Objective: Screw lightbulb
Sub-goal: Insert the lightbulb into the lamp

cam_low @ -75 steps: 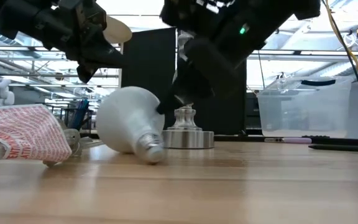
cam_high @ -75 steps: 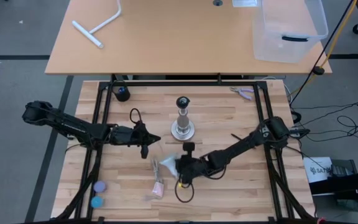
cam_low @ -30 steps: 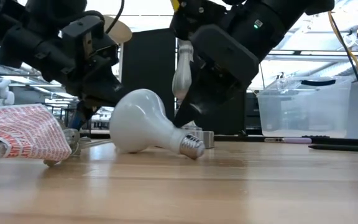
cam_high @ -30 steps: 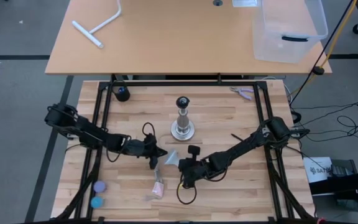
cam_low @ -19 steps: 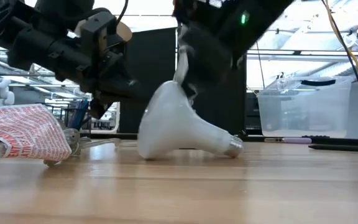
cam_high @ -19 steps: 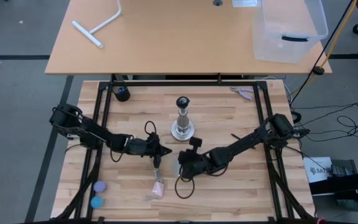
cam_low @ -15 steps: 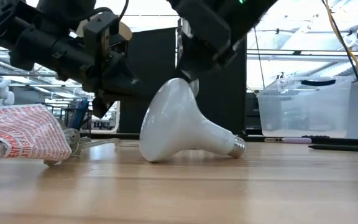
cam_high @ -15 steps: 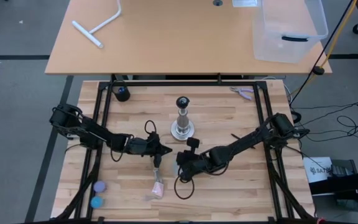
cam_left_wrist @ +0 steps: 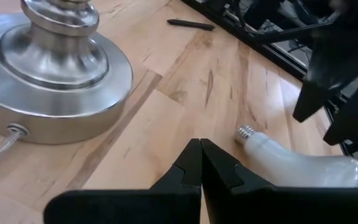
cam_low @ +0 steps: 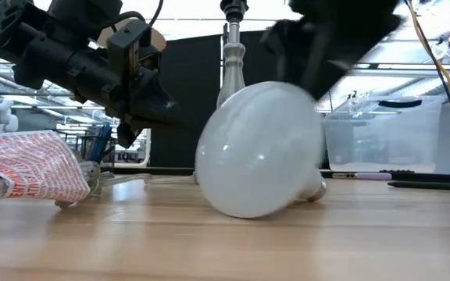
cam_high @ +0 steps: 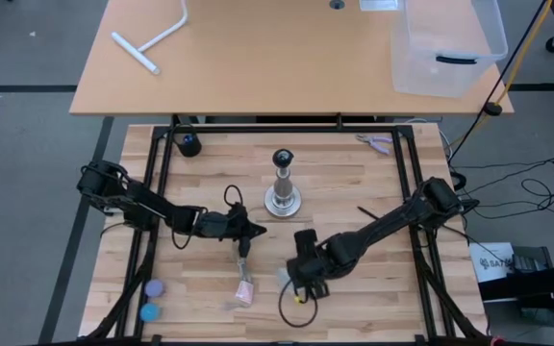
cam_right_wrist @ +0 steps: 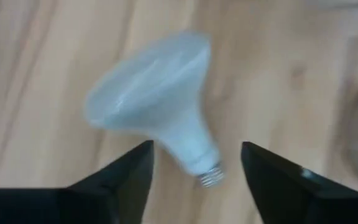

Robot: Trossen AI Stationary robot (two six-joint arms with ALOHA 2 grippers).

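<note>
The lightbulb (cam_right_wrist: pixel 154 106) lies on its side on the wooden table, white globe toward the near edge (cam_low: pixel 260 148) and silvery screw base (cam_low: pixel 315 191) behind it. My right gripper (cam_right_wrist: pixel 194 163) hovers over it, open, one finger on each side of the neck and base; I see no touch. In the high view the gripper (cam_high: pixel 299 279) covers most of the lightbulb (cam_high: pixel 285 277). My left gripper (cam_left_wrist: pixel 199 165) is shut on nothing, low over the table between the metal lamp post's round base (cam_left_wrist: pixel 48 68) and the lightbulb (cam_left_wrist: pixel 291 165).
The upright lamp post (cam_high: pixel 283 183) stands mid-table with its cord trailing toward the near side. A red-and-white printed packet (cam_low: pixel 30 168) lies at the near left. Two small caps (cam_high: pixel 150 298) sit at the near left corner, a pen (cam_high: pixel 368 211) at the right.
My right gripper has moved toward the table's near edge. The lightbulb has slid and swung round on the table: its screw base pointed toward the right before, and now its globe faces the near edge, closer to it.
</note>
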